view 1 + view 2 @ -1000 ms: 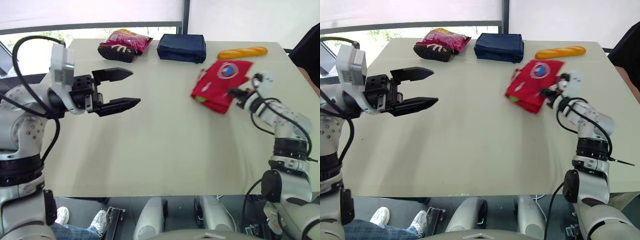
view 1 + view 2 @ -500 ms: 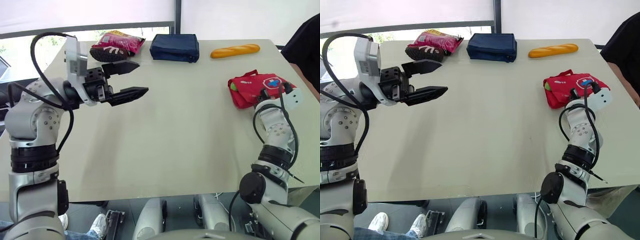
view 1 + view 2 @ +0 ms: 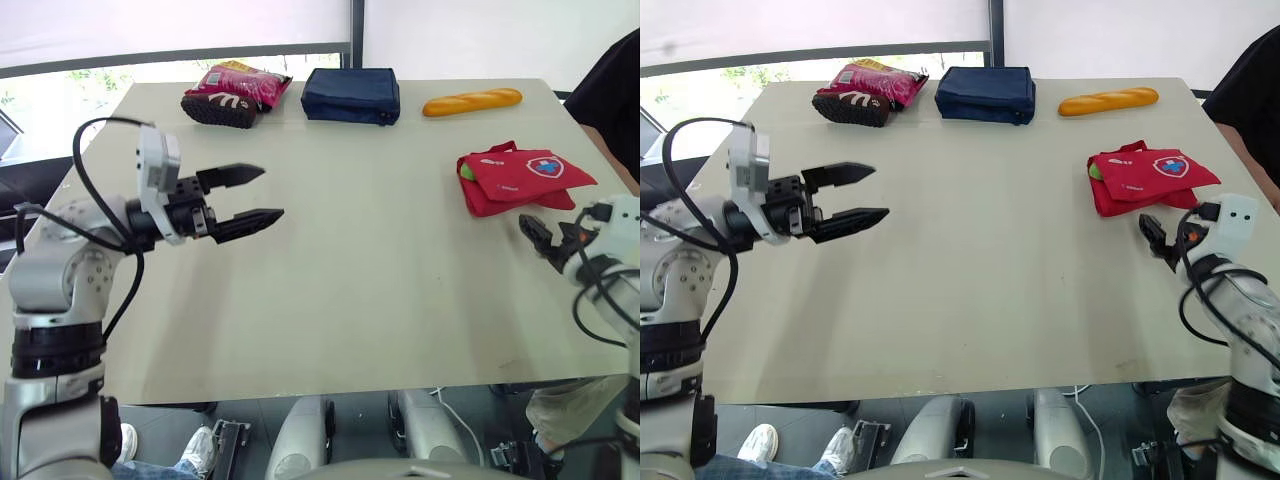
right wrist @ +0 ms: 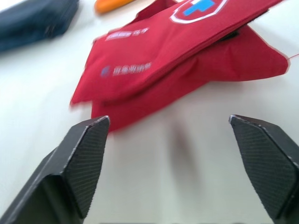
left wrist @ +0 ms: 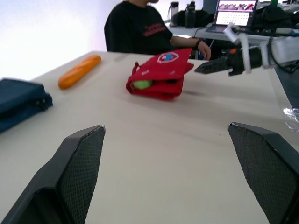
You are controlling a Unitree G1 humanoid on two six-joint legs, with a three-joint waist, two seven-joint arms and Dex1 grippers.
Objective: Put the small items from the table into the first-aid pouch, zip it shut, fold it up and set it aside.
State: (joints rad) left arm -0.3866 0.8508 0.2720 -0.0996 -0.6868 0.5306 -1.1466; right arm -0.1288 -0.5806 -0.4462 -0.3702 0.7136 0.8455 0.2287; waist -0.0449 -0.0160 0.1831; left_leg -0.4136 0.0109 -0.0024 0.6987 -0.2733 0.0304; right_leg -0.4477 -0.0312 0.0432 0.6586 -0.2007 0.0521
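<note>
The red first-aid pouch (image 3: 520,178) lies folded on the right side of the table, white cross badge up. A green item (image 3: 466,172) peeks from its left end. My right gripper (image 3: 548,240) hovers just in front of the pouch, apart from it, open and holding nothing. In the right wrist view the pouch (image 4: 173,60) lies beyond the wide-spread fingers (image 4: 88,154). My left gripper (image 3: 270,192) is open and empty above the table's left half, pointing right. The left wrist view shows the pouch (image 5: 159,74) and the right gripper (image 5: 215,66) far ahead.
Along the table's far edge lie a pink snack bag (image 3: 235,92), a navy blue case (image 3: 352,95) and a baguette (image 3: 472,102). A person in black (image 3: 615,90) sits at the far right corner. The table edge runs close to my right gripper.
My right gripper has let go of the pouch, opened, and drawn back toward me. The pouch now rests at the right. The left arm dropped slightly; the camera shifted.
</note>
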